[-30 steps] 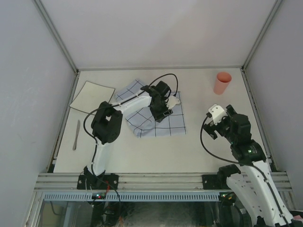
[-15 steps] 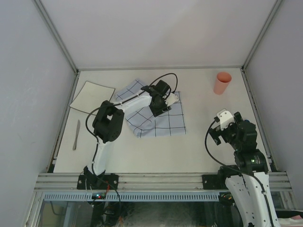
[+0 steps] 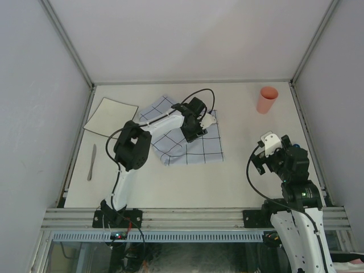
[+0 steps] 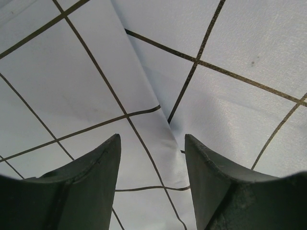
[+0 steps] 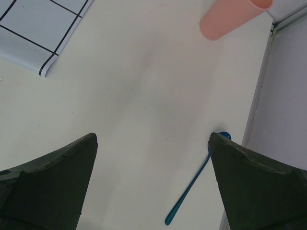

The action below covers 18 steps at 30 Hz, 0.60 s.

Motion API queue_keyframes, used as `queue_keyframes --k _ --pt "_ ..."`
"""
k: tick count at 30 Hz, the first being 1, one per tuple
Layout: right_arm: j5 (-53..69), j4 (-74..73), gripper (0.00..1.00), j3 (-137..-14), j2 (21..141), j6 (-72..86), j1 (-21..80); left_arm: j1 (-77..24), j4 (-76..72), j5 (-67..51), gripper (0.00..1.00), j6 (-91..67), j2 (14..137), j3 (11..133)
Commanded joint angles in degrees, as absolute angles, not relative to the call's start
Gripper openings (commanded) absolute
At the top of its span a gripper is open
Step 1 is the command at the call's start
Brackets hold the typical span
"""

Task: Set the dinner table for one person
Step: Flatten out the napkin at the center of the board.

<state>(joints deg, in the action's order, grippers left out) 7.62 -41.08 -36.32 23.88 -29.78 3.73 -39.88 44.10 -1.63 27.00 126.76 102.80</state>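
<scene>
Left gripper (image 4: 151, 143): jaws partly parted, nothing held. A creased fold of the gridded cloth (image 4: 230, 110) fills the view beneath it; contact with the cloth cannot be told.

Right gripper (image 5: 152, 139): jaws wide, empty, over bare dinner table (image 3: 239, 176). Open surface is noted ahead, and the wall rail is close on its right.

Pink cup (image 5: 230, 17), ahead-right, is cut off at the frame top. Blue spoon (image 5: 192, 191) is seen beside the right finger, by the rail.

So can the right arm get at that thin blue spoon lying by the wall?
Probably yes. The thin blue spoon lies on bare dinner table just ahead of the open right gripper, nothing between them. The grey side wall right beside it may crowd one finger.
</scene>
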Motion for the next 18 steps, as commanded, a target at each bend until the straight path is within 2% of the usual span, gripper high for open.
queue_keyframes --k 1,13,16,18 --pt "8.22 -40.17 1.00 -36.03 23.34 -28.98 3.43 -40.90 44.28 -3.86 0.60 25.88 125.09 103.28" --pt "8.50 -40.59 1.00 -36.00 23.04 -29.07 3.00 -41.13 38.91 8.42 0.56 28.84 129.39 102.98" --pt "8.64 -40.67 1.00 -35.98 23.02 -29.18 2.93 -41.13 39.02 9.38 0.51 29.62 129.86 103.09" --pt "8.69 -40.73 1.00 -35.96 23.02 -29.18 2.90 -41.13 39.07 9.47 0.40 29.66 129.84 103.01"
